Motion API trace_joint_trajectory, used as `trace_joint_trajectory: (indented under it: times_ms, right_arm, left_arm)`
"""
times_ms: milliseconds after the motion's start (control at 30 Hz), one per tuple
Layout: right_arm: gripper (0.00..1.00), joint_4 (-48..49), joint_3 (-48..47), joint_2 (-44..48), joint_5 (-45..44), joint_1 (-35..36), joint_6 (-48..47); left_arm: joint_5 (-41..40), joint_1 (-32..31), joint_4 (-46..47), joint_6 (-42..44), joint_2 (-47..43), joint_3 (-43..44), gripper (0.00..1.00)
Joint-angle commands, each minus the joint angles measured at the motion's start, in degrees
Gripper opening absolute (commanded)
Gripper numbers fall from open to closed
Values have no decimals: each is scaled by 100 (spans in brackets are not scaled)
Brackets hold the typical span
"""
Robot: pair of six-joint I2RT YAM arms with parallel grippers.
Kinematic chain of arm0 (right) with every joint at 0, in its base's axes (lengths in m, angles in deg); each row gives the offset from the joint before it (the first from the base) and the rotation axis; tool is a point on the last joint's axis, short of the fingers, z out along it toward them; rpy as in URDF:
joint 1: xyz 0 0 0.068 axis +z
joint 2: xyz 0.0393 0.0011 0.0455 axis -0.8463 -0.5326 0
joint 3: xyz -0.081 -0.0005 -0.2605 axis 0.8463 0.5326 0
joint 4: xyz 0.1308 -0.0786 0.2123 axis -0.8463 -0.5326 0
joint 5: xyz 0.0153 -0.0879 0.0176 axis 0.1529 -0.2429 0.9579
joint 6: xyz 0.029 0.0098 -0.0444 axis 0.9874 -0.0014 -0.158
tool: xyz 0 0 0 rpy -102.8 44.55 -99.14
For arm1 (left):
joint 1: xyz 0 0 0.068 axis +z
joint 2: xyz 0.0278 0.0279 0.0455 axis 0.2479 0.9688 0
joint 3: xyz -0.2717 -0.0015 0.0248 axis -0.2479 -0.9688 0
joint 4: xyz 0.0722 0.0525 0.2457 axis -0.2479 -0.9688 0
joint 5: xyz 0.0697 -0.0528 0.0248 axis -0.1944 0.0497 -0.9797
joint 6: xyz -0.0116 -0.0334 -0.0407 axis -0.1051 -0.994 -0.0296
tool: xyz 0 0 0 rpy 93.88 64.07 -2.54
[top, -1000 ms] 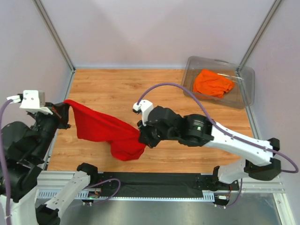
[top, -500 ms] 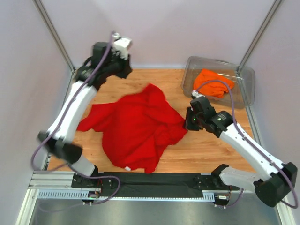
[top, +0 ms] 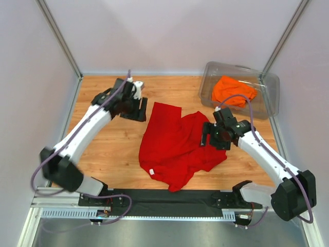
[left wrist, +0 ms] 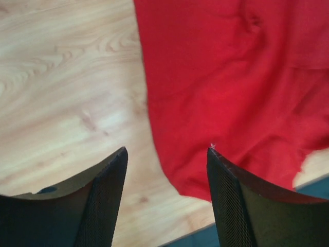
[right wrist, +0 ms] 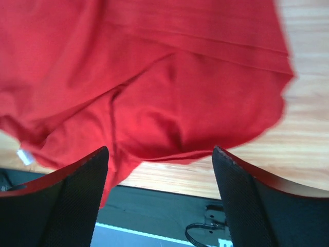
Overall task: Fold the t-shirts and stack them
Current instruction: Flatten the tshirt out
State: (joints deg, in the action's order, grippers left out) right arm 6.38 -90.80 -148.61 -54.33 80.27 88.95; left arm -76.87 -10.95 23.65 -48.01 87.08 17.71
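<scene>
The red t-shirt [top: 177,146] is lying loose and rumpled on the wooden table [top: 103,154], roughly mid-table. It's not folded at all, just a crumpled spread with a long flap running toward the far side and a lumpy bunch on its right half. A small white tag [top: 152,172] shows at its near-left edge.

Left gripper [top: 136,112] sits just off the shirt's far-left corner. The left wrist view shows its fingers spread apart with nothing between them. Through the gap you see bare wood on one side and the red t-shirt's [left wrist: 221,77] straight edge on the other. So the left gripper [left wrist: 167,154] is wide open and not holding any cloth.

Right gripper [top: 208,138] is over the shirt's right edge, right by the bunched-up part. From the right wrist view its fingers are also spread wide. The wrinkled red t-shirt [right wrist: 154,77] lies below them rather than pinched between them, with the white tag [right wrist: 23,156] off to one side. So the right gripper [right wrist: 159,154] is open too, gripping nothing.

Further out, beyond the shirt's far-right side, the orange t-shirt [top: 234,91] is wadded up inside the clear plastic bin [top: 270,95], well apart from the red one. On the shirt's near side a black strip [top: 169,198] runs along the table edge, and the shirt's lowest fold comes just up to it.
</scene>
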Motion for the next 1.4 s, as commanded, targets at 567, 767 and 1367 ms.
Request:
trace_joint_trajectory:
  times_ms: [567, 767, 1367]
  right_arm:
    - [59, 1396, -1849, -3324, -729, 312, -1672]
    - [59, 1335, -2007, -3754, -879, 487, -1734]
    - [0, 536, -2533, -2860, -1204, 523, -1532]
  left_arm:
    - [854, 122, 1991, -2439, -10, -3205, 63]
    - [1135, 166, 2342, -2501, 728, -3127, 57]
    - [-147, 1712, 534, -964, -500, -1906, 0]
